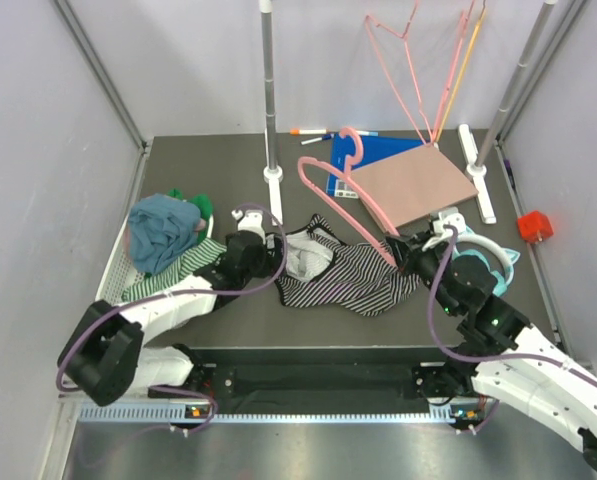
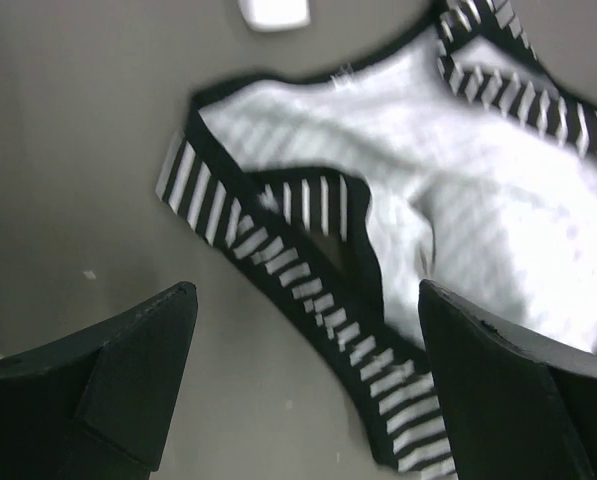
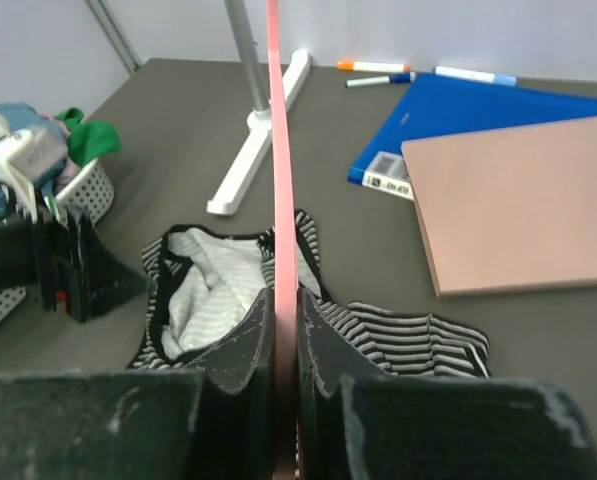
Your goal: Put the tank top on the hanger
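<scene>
Right wrist: right tool (image 3: 284, 325) clamps hanger (image 3: 279, 190); left tool (image 2: 306, 305) spread wide.

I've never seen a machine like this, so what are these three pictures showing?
It is a robot with two arms on a table. The big picture looks down from above. The other two come from little cameras on the wrists. The left hand is open, above a stripy tank top lying crumpled on the table. The right hand is pinching a thick pink hanger, next to a brown board and a blue folder. A pile of other clothes sits on the left.
</scene>
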Available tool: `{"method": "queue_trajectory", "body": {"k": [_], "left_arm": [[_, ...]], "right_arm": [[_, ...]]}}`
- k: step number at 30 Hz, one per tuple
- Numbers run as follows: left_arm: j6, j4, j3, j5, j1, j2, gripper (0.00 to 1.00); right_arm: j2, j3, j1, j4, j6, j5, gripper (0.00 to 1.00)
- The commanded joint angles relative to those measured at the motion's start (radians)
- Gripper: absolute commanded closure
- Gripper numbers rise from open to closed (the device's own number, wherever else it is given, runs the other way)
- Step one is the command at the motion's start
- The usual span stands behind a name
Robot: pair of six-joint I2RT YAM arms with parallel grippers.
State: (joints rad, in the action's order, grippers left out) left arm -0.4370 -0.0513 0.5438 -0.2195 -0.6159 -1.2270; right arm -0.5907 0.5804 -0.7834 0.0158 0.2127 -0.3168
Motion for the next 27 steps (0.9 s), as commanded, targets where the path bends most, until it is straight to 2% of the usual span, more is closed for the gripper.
{"method": "queue_trajectory", "body": {"k": [1,9,16,23,24,27], "left_arm": [[-0.032,-0.027,0.107,-0.159,0.022,-0.092,0.06],[-0.058,-0.039,0.194,-0.129,0.128,-0.247,0.25],[-0.086,-0.104,0.206,-0.072,0.160,-0.333,0.29],[-0.091,-0.113,0.228,-0.035,0.165,-0.385,0.40],[-0.089,-0.114,0.226,-0.031,0.166,-0.393,0.43],[-0.089,-0.122,0.226,-0.017,0.165,-0.393,0.67]], "right_arm": [[0.109,-0.031,-0.013,0.039,0.039,-0.065,1.00],[0.245,-0.059,-0.014,0.157,0.043,-0.080,1.00],[0.333,-0.080,-0.013,0.222,0.057,-0.084,1.00],[0.341,-0.086,-0.013,0.231,0.063,-0.084,1.00],[0.335,-0.083,-0.013,0.231,0.065,-0.081,1.00],[0.327,-0.083,-0.013,0.225,0.070,-0.050,1.00]]}}
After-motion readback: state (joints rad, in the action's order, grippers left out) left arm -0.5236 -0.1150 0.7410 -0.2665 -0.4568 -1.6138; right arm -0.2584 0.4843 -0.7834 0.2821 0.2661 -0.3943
